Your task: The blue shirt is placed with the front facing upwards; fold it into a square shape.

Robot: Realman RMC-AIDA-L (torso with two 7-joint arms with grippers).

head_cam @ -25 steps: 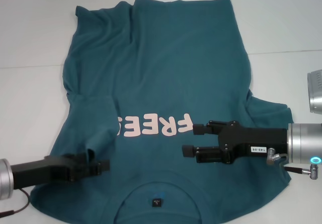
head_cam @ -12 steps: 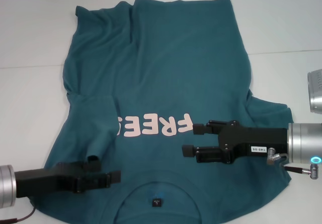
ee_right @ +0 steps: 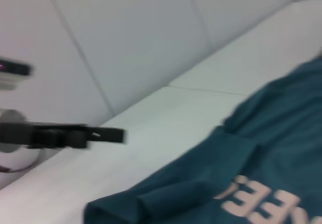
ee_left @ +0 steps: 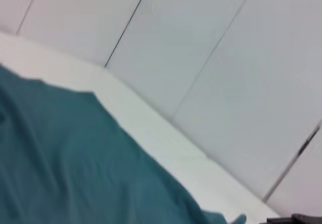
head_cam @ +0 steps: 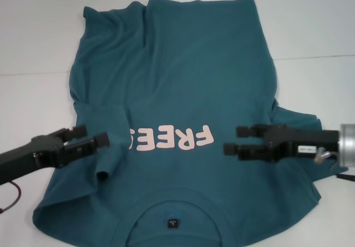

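Folding looks barely begun: the blue shirt (head_cam: 177,119) lies face up across the table (head_cam: 33,36), its left sleeve tucked over. Left gripper (head_cam: 90,137) and right gripper (head_cam: 236,140) hover above it, fingers spread, holding nothing.

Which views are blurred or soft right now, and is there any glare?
Head view: sharp, even light, no glare on the blue shirt; both end effectors, left and right, blurred. Left wrist view: soft, shirt edge smeared. Right wrist view: blurred, print and left end effector fuzzy.
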